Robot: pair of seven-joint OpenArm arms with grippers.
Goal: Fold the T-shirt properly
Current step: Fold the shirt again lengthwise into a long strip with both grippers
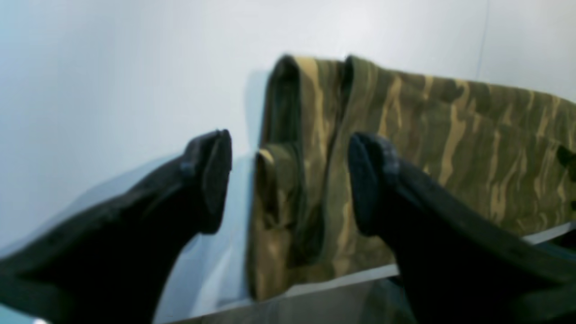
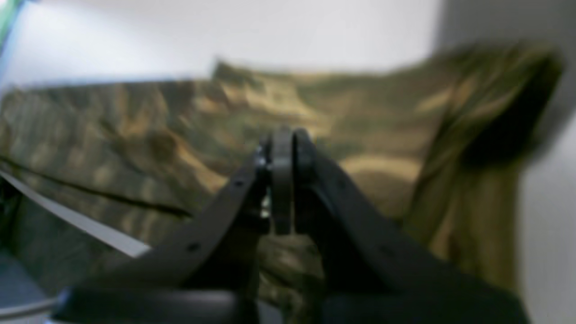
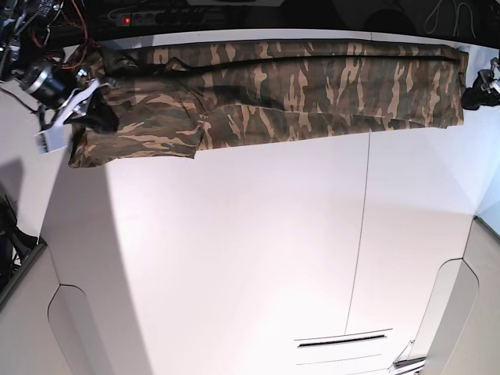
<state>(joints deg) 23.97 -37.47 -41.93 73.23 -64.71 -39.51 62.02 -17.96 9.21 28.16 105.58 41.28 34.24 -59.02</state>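
- Base view: the T-shirt (image 3: 312, 82) lies as a long, narrow camouflage band across the far edge of the white table (image 3: 250, 250), its long axis running side to side, one arm at each end.
- Left gripper (image 1: 290, 180), seen from the left wrist view, has its jaws spread wide on either side of the shirt's folded end; the cloth sits between and just beyond the fingertips and nothing is held.
- Right gripper (image 2: 283, 180), seen from the right wrist view, has its jaws pressed together just above the rumpled cloth; the blur hides whether any fabric is pinched between them, and none visibly is.
- Judged from the layout, each arm is nearest its own end of the band, so the next fold would likely bring one end along the long axis toward the other.
- The end near the right gripper looks bunched, with a sleeve (image 3: 133, 141) jutting toward the table's middle.
- No containers are in view.
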